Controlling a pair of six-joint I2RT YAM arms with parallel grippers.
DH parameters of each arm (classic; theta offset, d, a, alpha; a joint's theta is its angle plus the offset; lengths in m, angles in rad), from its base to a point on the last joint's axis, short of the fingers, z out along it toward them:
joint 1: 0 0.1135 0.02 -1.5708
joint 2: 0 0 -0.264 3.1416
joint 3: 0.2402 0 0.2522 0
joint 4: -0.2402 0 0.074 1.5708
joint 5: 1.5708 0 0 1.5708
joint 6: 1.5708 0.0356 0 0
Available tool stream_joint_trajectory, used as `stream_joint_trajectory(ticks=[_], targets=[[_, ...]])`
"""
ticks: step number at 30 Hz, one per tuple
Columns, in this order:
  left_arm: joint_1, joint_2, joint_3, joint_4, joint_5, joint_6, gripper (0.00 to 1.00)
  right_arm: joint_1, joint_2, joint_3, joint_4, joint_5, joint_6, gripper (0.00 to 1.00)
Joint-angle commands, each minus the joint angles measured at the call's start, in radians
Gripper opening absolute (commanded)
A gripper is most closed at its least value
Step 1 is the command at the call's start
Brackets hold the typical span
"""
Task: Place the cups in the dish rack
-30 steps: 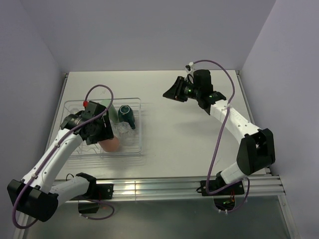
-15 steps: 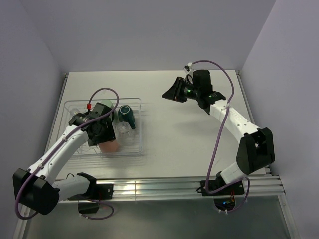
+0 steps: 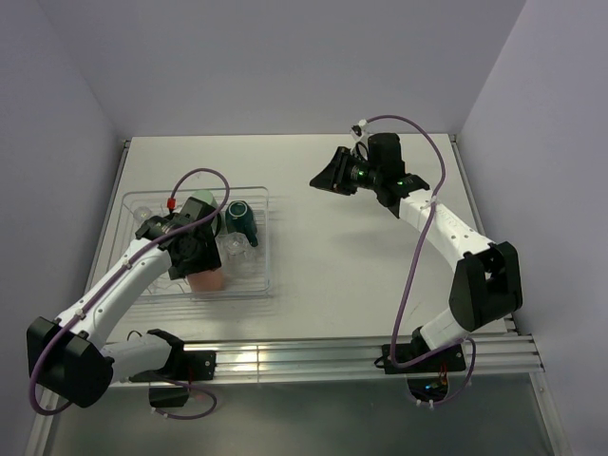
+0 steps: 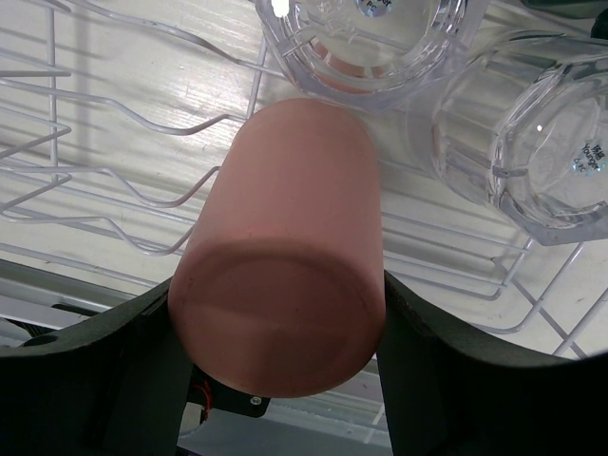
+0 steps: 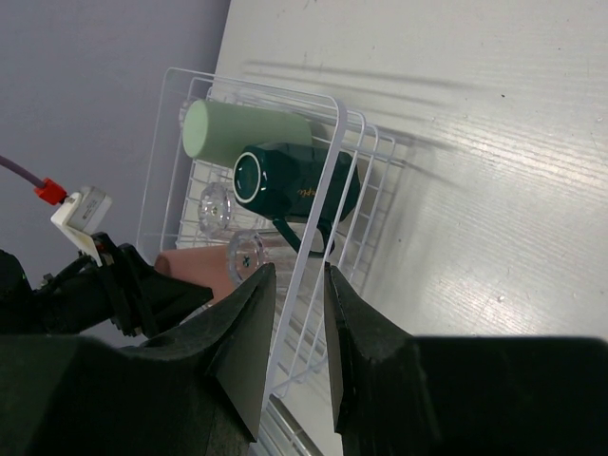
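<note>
White table (image 3: pixel 361 275) under lilac walls carries the dish rack (image 3: pixel 270 256) at its left. The left pincer (image 4: pixel 280 366) is clamped on the salmon-pink tumbler (image 4: pixel 285 285), low over the rack's near wires beside two clear glasses (image 4: pixel 532 142). The pale green tumbler (image 5: pixel 242 133) and teal mug (image 5: pixel 294 180) lie inside. The right pincer (image 5: pixel 296 285) hangs empty, narrowly parted. Loading looks nearly finished; only the release seems left.

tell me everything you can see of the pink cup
The pink cup is a plain salmon tumbler, matte and smooth, with no handle. Its flat base faces the wrist camera; its mouth points away, hidden. The left gripper clamps it near the base, a finger on each side. It is tilted over the near side of the rack, beside two clear glasses. Whether it touches the wires cannot be told.
</note>
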Motion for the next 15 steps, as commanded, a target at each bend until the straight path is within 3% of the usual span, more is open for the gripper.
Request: stream_joint_trajectory(ticks=[1, 10, 15], targets=[[-0.008, 0.003, -0.006, 0.020, -0.022, -0.025, 0.49, -0.007, -0.001, 0.002, 0.042, -0.016, -0.013, 0.34], [-0.016, -0.006, -0.009, 0.016, -0.020, -0.030, 0.67, -0.006, 0.002, 0.002, 0.045, -0.019, -0.011, 0.34], [-0.017, -0.017, -0.010, 0.012, -0.026, -0.034, 0.70, -0.007, 0.004, 0.002, 0.046, -0.021, -0.010, 0.34]])
